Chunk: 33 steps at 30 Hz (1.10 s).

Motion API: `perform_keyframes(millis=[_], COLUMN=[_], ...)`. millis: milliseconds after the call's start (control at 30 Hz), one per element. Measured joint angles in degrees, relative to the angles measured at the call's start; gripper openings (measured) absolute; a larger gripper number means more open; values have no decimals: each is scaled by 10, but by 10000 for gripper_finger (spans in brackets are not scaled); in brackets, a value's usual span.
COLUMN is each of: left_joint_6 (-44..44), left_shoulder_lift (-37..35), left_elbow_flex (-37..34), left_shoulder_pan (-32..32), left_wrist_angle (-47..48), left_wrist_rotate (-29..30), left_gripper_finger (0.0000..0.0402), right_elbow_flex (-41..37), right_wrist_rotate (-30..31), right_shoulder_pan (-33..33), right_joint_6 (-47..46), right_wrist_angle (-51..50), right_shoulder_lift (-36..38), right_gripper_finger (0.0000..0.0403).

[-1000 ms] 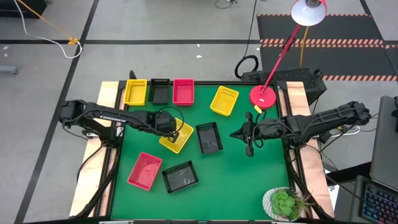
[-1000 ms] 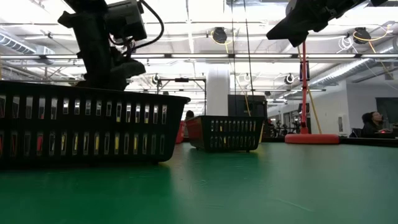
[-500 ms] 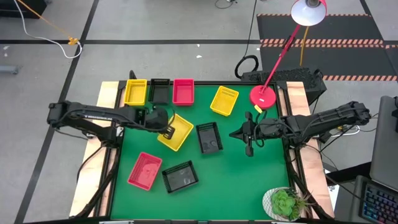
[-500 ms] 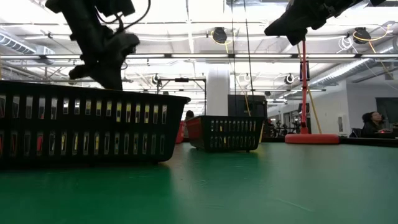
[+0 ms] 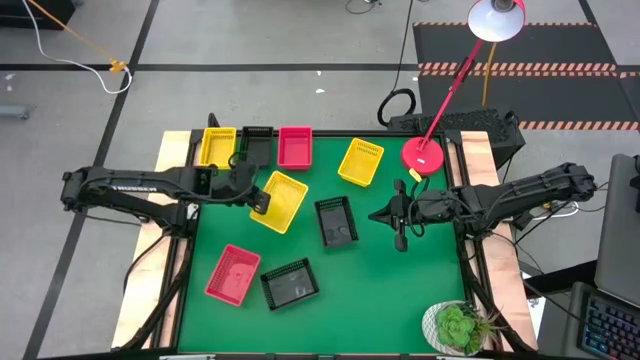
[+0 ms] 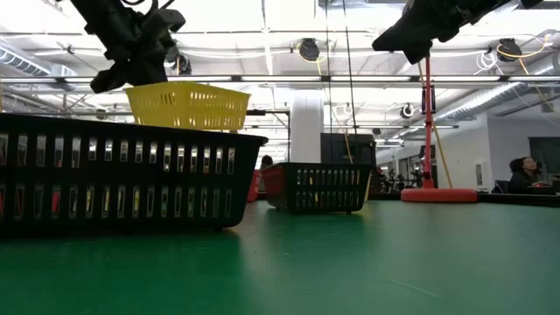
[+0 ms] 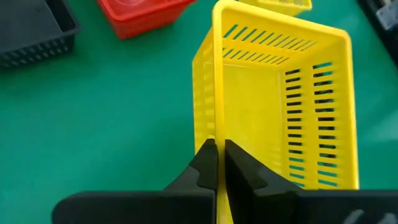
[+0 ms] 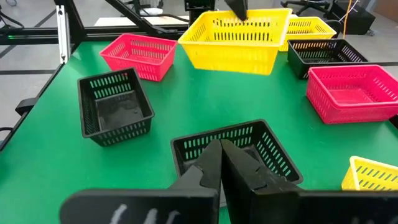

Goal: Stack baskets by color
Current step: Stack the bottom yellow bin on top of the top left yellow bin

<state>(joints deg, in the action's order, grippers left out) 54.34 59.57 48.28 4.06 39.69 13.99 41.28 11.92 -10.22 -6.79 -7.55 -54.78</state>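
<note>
A yellow basket (image 5: 283,198) hangs above the table's left middle, with my left gripper (image 5: 259,204) shut on it. The low view shows this basket (image 6: 188,106) higher than the black basket (image 6: 114,179) in front. More baskets rest flat on the green table (image 5: 400,290): yellow (image 5: 217,147), black (image 5: 257,146) and pink-red (image 5: 294,146) in a row at the far edge, yellow (image 5: 361,161), black (image 5: 337,220), pink-red (image 5: 233,273) and black (image 5: 290,283). My right gripper (image 5: 377,215) hovers shut and holds nothing, just right of the middle black basket (image 8: 233,152). My left gripper pinches one slotted side wall (image 7: 217,127) of the yellow basket at its rim, near the corner on the table's left. One finger (image 7: 239,171) is inside the basket and the other (image 7: 202,168) outside. The fingers slant down from the left. The basket is lifted clear, open side up, about level.
A red lamp's round base (image 5: 423,155) stands at the far right corner, and its stem leans over the far edge. A potted plant (image 5: 458,325) sits at the near right corner. Bare green table lies between the right arm and the plant.
My left gripper has risen and drawn back toward the table's left edge with the yellow basket. The basket has come up off the table and now hangs clear, a little farther back and left than before. In the low view it has risen above the black basket's rim.
</note>
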Motion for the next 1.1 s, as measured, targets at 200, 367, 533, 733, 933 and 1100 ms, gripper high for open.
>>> perform_keyframes(millis=[200,367,533,733,933,1100], left_joint_6=[-25,-80,-125,-183,-202,-238], left_shoulder_lift=[-11,-11,-11,-11,-11,-11], left_elbow_flex=[54,132,205,240,256,264], left_shoulder_pan=[24,60,114,193,276,337], left_wrist_angle=[61,120,191,218,242,254], left_wrist_rotate=[24,51,85,94,36,21], left_gripper_finger=[8,8,8,8,10,8], right_elbow_flex=[0,0,0,0,0,0], right_wrist_rotate=[0,0,0,0,0,0], right_shoulder_pan=[0,0,0,0,0,0], right_joint_6=[2,4,4,4,4,5], right_wrist_angle=[0,0,0,0,0,0], right_shoulder_lift=[0,0,0,0,0,0], right_gripper_finger=[0,0,0,0,0,0])
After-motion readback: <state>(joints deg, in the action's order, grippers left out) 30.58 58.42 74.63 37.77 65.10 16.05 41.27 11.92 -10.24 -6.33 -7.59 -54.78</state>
